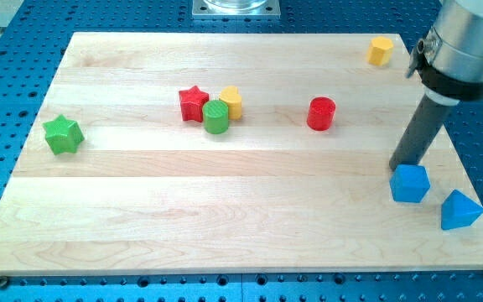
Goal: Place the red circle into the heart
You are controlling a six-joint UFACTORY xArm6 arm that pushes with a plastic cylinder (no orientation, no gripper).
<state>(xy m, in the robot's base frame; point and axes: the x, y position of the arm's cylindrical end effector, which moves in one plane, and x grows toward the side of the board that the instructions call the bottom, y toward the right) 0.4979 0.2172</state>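
Note:
The red circle (321, 113) is a red cylinder standing on the wooden board, right of centre. A yellow heart-like block (231, 101) sits left of centre, touching a green cylinder (216, 117), with a red star (193, 103) just to their left. My tip (404, 164) is at the right side of the board, well to the right of and below the red circle. It sits right at the upper left edge of a blue cube (410, 183); I cannot tell whether they touch.
A blue triangular block (460, 210) lies near the board's right edge. A yellow hexagonal block (381, 50) sits at the top right corner. A green star (63, 134) lies at the far left. The board (183, 210) rests on a blue perforated table.

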